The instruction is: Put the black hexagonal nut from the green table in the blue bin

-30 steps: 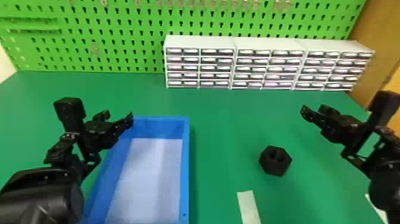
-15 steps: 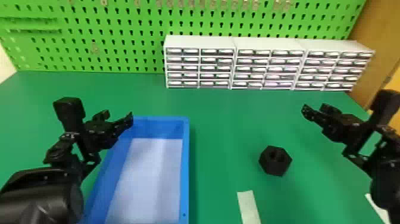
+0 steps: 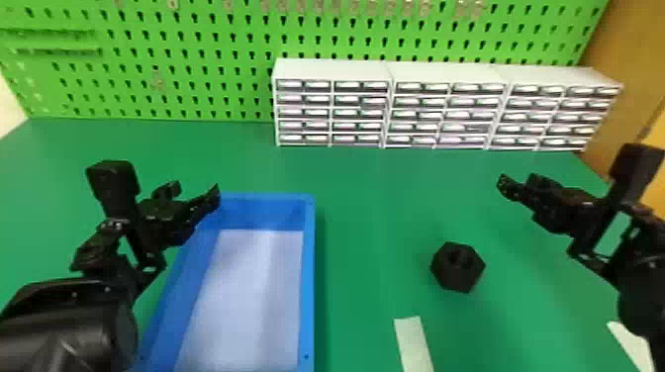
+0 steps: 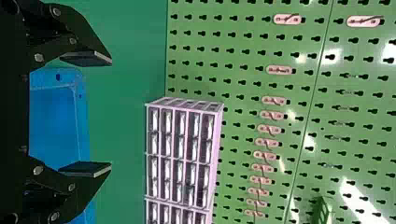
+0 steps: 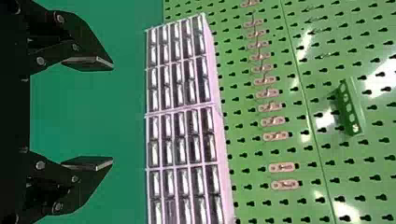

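In the head view the black hexagonal nut (image 3: 457,267) lies on the green table (image 3: 376,217), right of the blue bin (image 3: 308,277), whose pale floor is bare. My left gripper (image 3: 193,190) is above the bin's far left corner, open and holding nothing; the left wrist view shows this gripper (image 4: 111,114) with a wide gap, and the bin (image 4: 84,116) beyond it. My right gripper (image 3: 519,180) is above the table, behind and to the right of the nut. In the right wrist view this gripper (image 5: 112,115) stands open with nothing between its fingers.
White drawer cabinets (image 3: 445,106) line the back of the table before a green pegboard (image 3: 208,59). A pale strip (image 3: 413,341) lies on the table between the bin and the nut, nearer the front. Another pale piece (image 3: 631,344) is at the front right.
My right arm has shifted very slightly to the left in the head view. The left arm, the nut and the bin stay where they were.
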`<state>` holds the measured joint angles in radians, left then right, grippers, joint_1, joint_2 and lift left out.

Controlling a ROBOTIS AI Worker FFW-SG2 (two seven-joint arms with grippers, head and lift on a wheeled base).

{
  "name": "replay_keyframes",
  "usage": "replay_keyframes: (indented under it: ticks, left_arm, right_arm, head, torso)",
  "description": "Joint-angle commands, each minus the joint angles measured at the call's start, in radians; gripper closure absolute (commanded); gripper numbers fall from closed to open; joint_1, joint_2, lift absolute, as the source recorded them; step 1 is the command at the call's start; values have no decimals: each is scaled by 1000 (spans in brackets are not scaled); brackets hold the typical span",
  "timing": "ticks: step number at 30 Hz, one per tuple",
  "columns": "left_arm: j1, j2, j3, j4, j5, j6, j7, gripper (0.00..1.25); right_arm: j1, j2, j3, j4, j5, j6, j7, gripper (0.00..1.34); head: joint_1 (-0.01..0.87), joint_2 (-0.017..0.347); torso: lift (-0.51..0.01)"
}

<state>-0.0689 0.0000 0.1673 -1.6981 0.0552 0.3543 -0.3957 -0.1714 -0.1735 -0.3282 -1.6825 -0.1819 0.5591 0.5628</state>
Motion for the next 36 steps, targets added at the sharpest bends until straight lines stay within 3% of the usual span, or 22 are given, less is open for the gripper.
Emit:
replay_keyframes:
  ticks: [1,11,24,36]
  left_arm:
    - [1,0,0,0,0,0,0,453]
    - [0,0,0,0,0,0,0,453]
    - [1,0,-2,0,-2,0,0,453]
    - [4,0,-2,0,2,0,0,453]
  right_arm:
    - [-13,-9,8,-2,-11,54,-11,536]
    - [-71,-40,18,-17,-14,248,-46,536]
    - [-163,-47,61,-51,41,493,-87,536]
    - [-226,-40,140,-106,153,742,-87,536]
  head:
    - [691,9]
    - [691,9]
    - [691,9]
    - [691,9]
  torso:
    - [-97]
    - [-97]
    - [-97]
    - [-97]
